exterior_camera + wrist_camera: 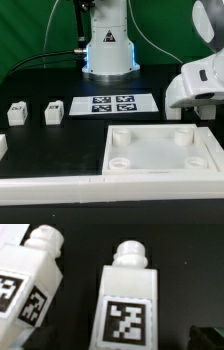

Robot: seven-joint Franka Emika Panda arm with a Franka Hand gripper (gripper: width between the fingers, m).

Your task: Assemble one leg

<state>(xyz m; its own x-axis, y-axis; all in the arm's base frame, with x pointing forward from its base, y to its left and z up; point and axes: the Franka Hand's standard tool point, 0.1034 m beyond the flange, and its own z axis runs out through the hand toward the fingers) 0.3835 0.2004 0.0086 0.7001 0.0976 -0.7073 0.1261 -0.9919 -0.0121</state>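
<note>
Wrist view is mostly one white leg (128, 303) lying on the dark surface (185, 258). Its tag faces the camera and its rounded knob end points away. A second leg (28, 280) sits just beside it with a thin dark gap between them, so they're not touching. As for the pincer, it's open wide. Both dark fingertips show at the frame edges. In the exterior view the arm (195, 88) hangs on the exterior view's right, by the far corner of the big tray (165, 155). Over on the exterior view's left, a tagged block (17, 113) and another block (53, 110) stand apart, near the marker board (110, 103).
</note>
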